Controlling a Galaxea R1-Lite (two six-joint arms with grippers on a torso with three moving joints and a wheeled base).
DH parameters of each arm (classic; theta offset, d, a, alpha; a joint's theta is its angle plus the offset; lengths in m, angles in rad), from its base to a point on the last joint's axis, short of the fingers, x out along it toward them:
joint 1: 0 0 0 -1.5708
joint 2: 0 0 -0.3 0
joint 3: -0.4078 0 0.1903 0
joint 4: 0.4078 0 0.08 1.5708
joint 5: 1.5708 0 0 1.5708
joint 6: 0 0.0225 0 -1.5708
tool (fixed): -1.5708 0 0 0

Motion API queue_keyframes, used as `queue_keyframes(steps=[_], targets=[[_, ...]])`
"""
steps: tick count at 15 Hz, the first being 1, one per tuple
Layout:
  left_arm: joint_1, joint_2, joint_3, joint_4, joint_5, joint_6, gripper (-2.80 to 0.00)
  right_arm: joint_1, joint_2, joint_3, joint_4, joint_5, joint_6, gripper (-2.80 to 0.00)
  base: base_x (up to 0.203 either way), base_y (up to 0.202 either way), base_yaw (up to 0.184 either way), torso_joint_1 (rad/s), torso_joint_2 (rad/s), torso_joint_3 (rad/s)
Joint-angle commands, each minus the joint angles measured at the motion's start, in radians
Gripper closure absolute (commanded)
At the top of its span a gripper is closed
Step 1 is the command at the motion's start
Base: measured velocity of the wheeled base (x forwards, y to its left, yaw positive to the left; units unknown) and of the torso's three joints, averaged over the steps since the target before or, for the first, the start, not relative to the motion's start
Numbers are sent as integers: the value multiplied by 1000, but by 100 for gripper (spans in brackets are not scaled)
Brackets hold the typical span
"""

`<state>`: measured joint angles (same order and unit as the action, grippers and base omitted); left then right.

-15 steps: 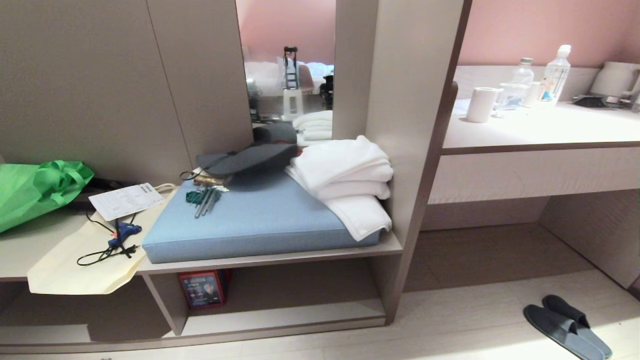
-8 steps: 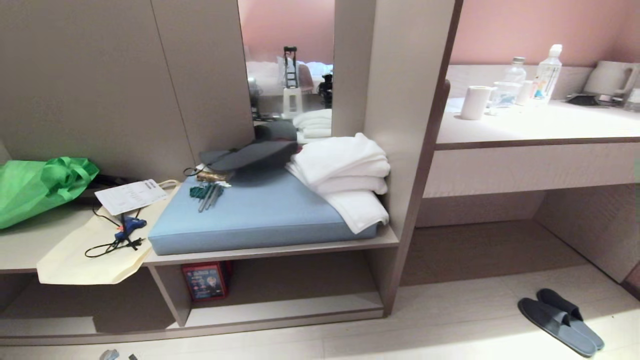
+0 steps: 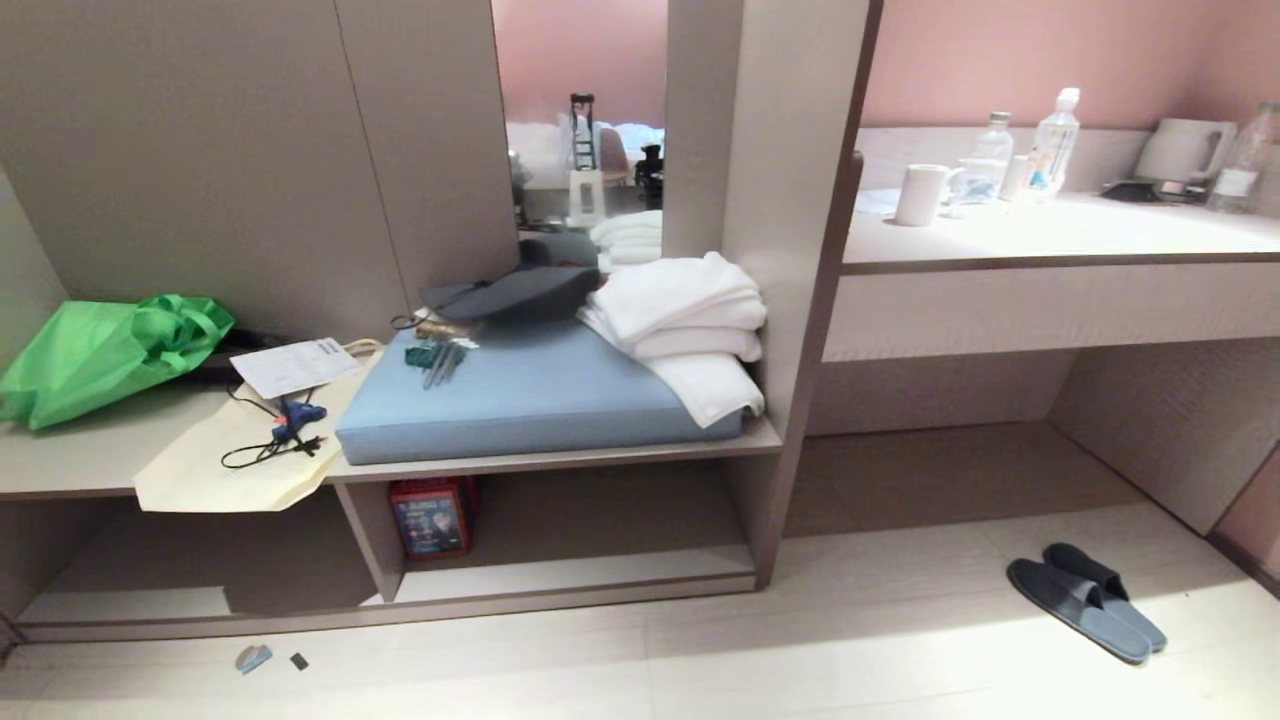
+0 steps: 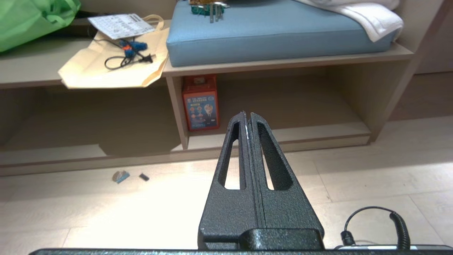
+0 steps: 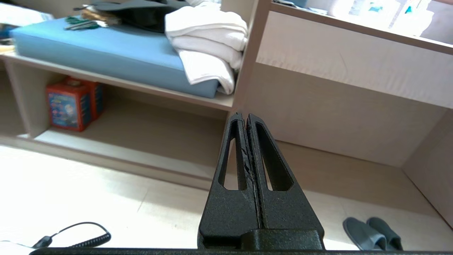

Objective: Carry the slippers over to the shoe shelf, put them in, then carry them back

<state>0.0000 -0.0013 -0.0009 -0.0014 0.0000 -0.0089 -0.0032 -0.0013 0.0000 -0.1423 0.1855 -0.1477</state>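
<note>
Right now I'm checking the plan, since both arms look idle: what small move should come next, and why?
Probably keep rolling back, away from the slippers, which lie side by side on the floor by the desk, off to the robot's right. The left gripper and right gripper are shut, empty, nowhere near them; the shoe shelf awaits.

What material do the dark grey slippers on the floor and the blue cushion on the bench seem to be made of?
The dark grey open-heel slippers look like soft matte fabric, with no shine, and their soles show a paler blue-grey rim, perhaps foam or rubber. The flat blue seat cushion looks like woven cloth over padding: its surface is dull and its edges are rounded with a seam.
</note>
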Motion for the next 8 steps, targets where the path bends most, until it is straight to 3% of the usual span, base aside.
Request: queue_keyframes(steps=[1, 8], targets=[[0, 1, 0, 0, 0, 0, 0, 0, 1, 0, 0, 2, -1, 0, -197, 0, 2, 2, 6, 2], [0, 1, 0, 0, 0, 0, 0, 0, 1, 0, -2, -3, 30, 0, -195, 0, 1, 2, 1, 2]])
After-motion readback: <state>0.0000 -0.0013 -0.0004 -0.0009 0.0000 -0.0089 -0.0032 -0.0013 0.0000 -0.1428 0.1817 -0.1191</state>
